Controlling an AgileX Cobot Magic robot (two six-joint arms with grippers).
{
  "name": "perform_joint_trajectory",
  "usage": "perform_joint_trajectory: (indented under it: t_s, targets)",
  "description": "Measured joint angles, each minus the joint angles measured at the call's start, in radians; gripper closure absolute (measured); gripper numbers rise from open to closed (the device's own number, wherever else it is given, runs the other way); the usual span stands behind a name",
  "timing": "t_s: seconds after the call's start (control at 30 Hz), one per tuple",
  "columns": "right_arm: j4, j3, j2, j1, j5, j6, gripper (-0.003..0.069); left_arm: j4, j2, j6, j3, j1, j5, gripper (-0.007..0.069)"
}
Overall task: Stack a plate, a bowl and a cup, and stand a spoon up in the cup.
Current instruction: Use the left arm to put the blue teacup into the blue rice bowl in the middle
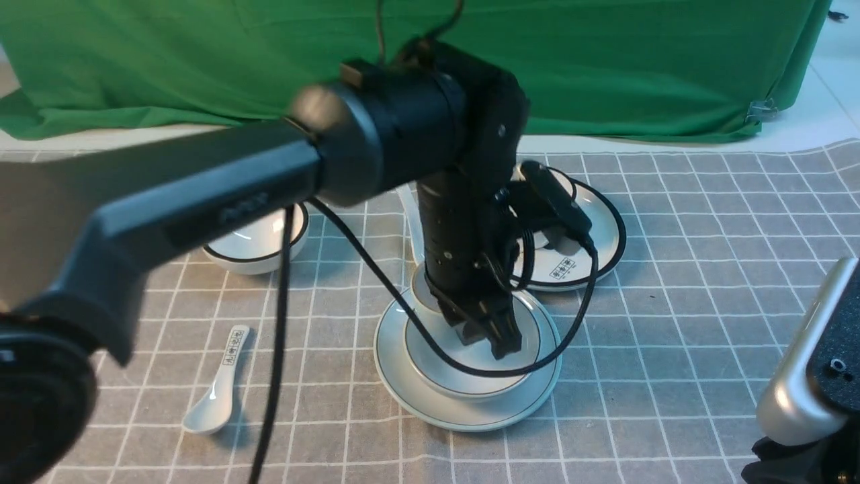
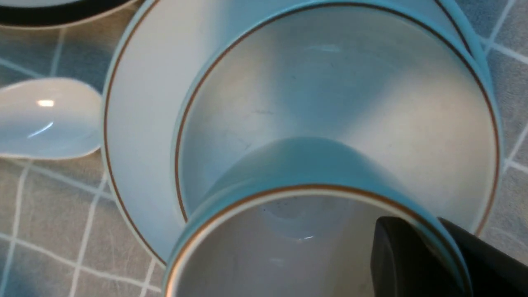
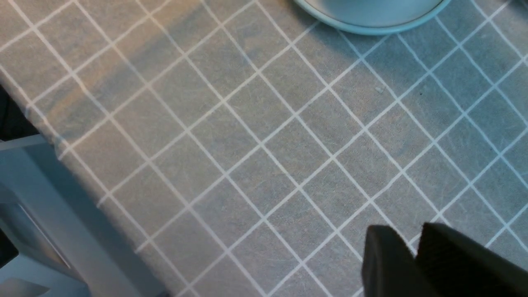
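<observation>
Left gripper [image 2: 433, 247] clamped on cup [image 2: 288, 247] rim
The wrist view best shows this pinch, with the bowl [image 2: 330, 103] beneath.

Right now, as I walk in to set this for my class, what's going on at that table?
The left gripper is shut on the rim of the cup, holding it over the bowl, which sits on the plate. I cannot tell whether the cup touches the bowl. The plain spoon lies untouched on the cloth beside the plate. The right gripper hangs over bare cloth, holding nothing.
</observation>
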Motion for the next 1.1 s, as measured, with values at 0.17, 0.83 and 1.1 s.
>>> perform_joint_trajectory:
  t_s: [0.17, 0.83, 1.1]
  targets:
    - [0.0, 0.004, 0.0, 0.0, -0.002, 0.0, 0.0496, 0.0, 0.025, 0.001, -0.007, 0.001, -0.034, 0.0594]
    - [-0.002, 0.037, 0.0, 0.0, -0.017, 0.0, 0.0484, -0.027, 0.062, -0.002, -0.014, 0.001, -0.054, 0.0517]
    - [-0.002, 0.038, 0.0, 0.0, -0.027, 0.0, 0.0479, -0.023, 0.034, -0.065, -0.014, 0.001, -0.052, 0.0299]
